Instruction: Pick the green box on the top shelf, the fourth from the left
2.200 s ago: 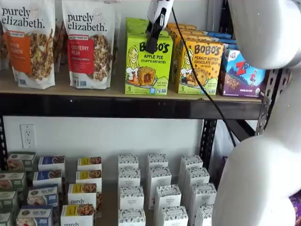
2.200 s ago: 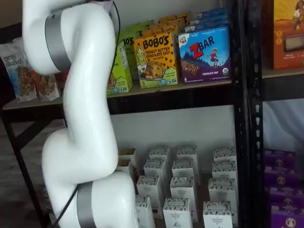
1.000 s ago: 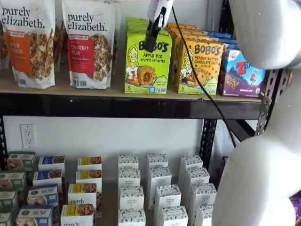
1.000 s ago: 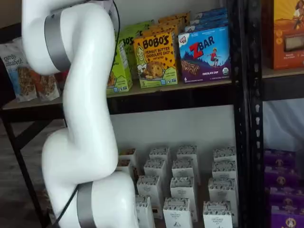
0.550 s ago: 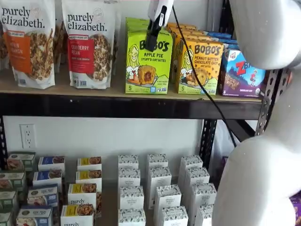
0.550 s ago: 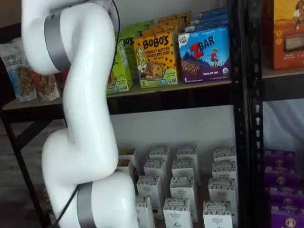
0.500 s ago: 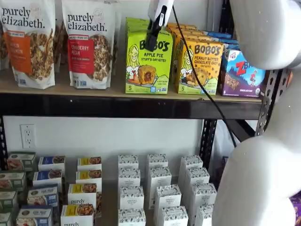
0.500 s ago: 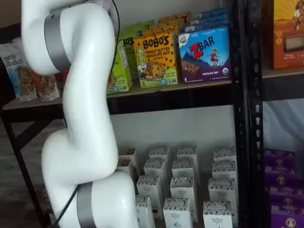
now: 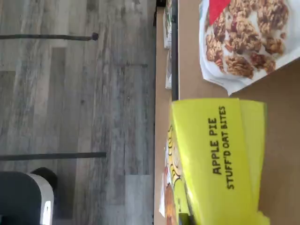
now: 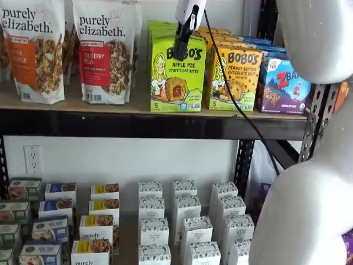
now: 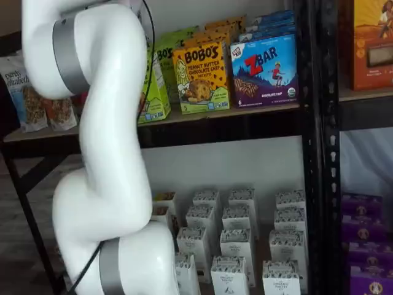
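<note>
Where the top shelf (image 10: 138,124) runs across a shelf view, two granola bags (image 10: 105,52) stand at the left, then the green box (image 10: 176,74), then a yellow-orange box (image 10: 236,80) just beside it, then a purple-blue bar box (image 10: 284,85) at the right end. The green box stands at the front edge of the wooden surface, at the head of a row of like boxes, and seems slightly raised and tilted beside its neighbour. Its lime-green face carries a cartoon girl, a pastry picture and the words "Apple Pie Stuff'd Oat Bites".

The gripper (image 10: 182,44) hangs from the upper edge there, white body above, black fingers lying over the box's top front — seen side-on, so I cannot tell whether they are closed on the box or apart. A black cable (image 10: 242,110) trails down beside it.

In a shelf view (image 11: 153,92) only a strip of the green box's side shows; the white arm (image 11: 104,123) hides the rest and the gripper too.

The wrist view alone shows the box's top panel (image 9: 220,159), printed with the flavour name, a granola bag beside it, and grey plank flooring (image 9: 75,93) beyond the shelf edge.
</note>
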